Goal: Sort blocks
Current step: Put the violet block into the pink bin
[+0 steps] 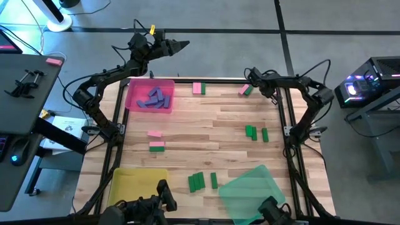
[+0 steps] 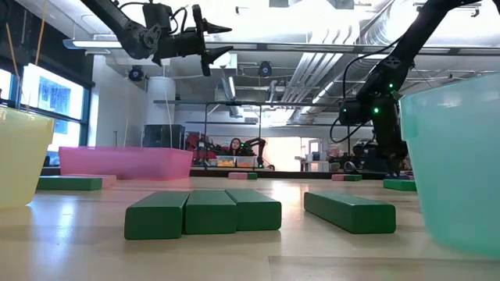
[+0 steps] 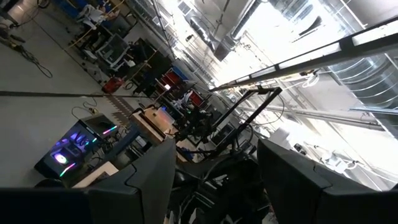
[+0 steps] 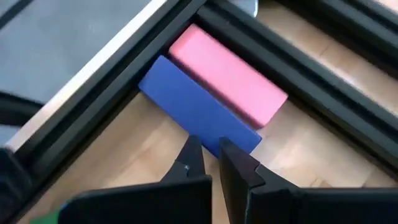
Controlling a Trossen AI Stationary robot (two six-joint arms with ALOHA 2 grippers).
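Left gripper: the left gripper (image 1: pixel 182 44) is raised high beyond the far edge of the pale wooden table (image 1: pixel 206 134), near the translucent pink tray (image 1: pixel 139 92); its dark fingers (image 3: pixel 155 177) are parted with nothing between them.
Right gripper: the right gripper (image 4: pixel 208 157) is lowered at the far right corner of the table, fingertips pressed together and empty, just beside a purple-blue block.
Blocks at the corner: a solid purple-blue bar-shaped block (image 4: pixel 196 115) and a solid pink bar-shaped block (image 4: pixel 227 73) are laid side by side, touching along their long faces and tucked against the black metal frame rail (image 4: pixel 112 84).
Blocks already in a tray: several purple-blue blocks (image 1: pixel 155 97) are heaped in the pink tray.
Blocks loose on the table: pink blocks (image 1: pixel 154 134) and green blocks (image 1: pixel 196 181) lie mostly in touching pairs and small groups; three green blocks (image 2: pixel 203 212) are seen lying flush together in the low view.
Other trays: a translucent yellow tray (image 1: pixel 134 182) and a translucent green tray (image 1: pixel 253 190) are set at the near edge; no blocks are seen in them.
Handling: the blocks are judged light, rigid and smooth-faced, so little force is needed, though a skewed pinch may let one slip or twist.
Where to hold: each bar is best taken across its narrow width at mid-length; the corner pair is judged awkward, since one long face of each is blocked by its neighbour and the rail crowds the pink one.
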